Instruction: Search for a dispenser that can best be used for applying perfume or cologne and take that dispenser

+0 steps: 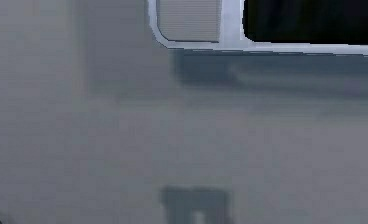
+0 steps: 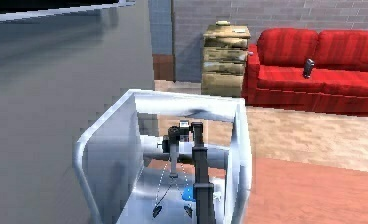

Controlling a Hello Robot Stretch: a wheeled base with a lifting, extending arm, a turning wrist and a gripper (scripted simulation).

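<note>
A small dark upright object (image 2: 308,67) stands on the seat of a red sofa (image 2: 322,60) at the far right of the arm side view; its shape is too small to name. The dark arm bar (image 2: 199,175) rises from the bottom edge, and my gripper (image 2: 173,140) sits at its far end, inside a pale blue-white frame like a chair (image 2: 112,130). With the frame's rails right behind the gripper, I cannot tell whether it holds anything.
A grey wall (image 1: 82,120) stands close ahead, with a silver-framed dark screen (image 1: 302,20) mounted on it at the upper right. In the arm side view a wooden chest of drawers (image 2: 225,62) with a small item on top stands left of the sofa, against a brick wall. Reddish wood floor (image 2: 312,170) lies between.
</note>
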